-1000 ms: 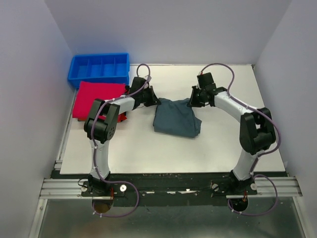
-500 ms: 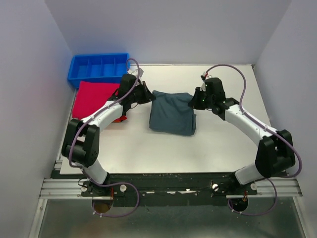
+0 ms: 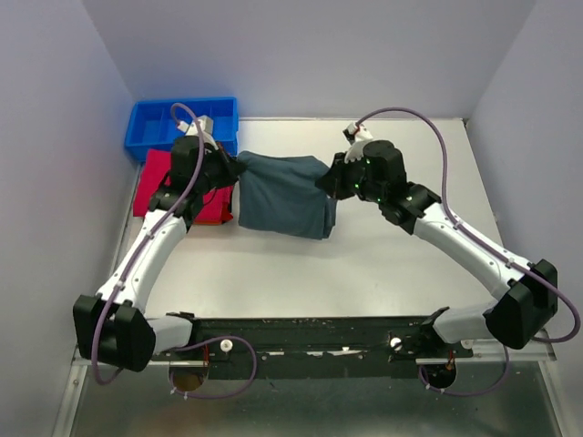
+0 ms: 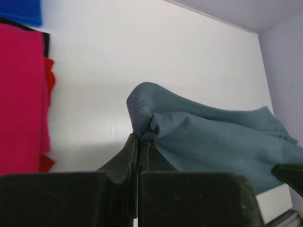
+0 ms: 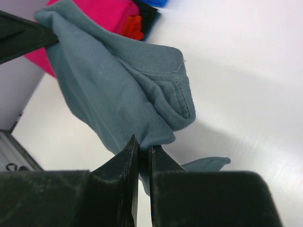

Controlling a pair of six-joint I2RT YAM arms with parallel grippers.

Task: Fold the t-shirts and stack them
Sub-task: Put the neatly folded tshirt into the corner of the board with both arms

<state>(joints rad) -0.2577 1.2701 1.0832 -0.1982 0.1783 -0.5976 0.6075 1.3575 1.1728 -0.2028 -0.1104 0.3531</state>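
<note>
Across the tabletop (image 3: 383, 259) the grey shirt (image 3: 282, 193) has travelled leftward in the last second, from the middle toward the red shirt (image 3: 155, 187). It now hangs stretched between the left claw (image 3: 235, 167) and the right claw (image 3: 330, 182), sagging below them; whether it brushes the tabletop I cannot tell. The red shirt lies flat just left of and beneath the left claw, with the blue tray (image 3: 150, 127) beyond it. Both claws are clenched on the grey shirt, each pinching a bunched corner. I judge the stacking under way: a little more leftward carry, then lowering.
</note>
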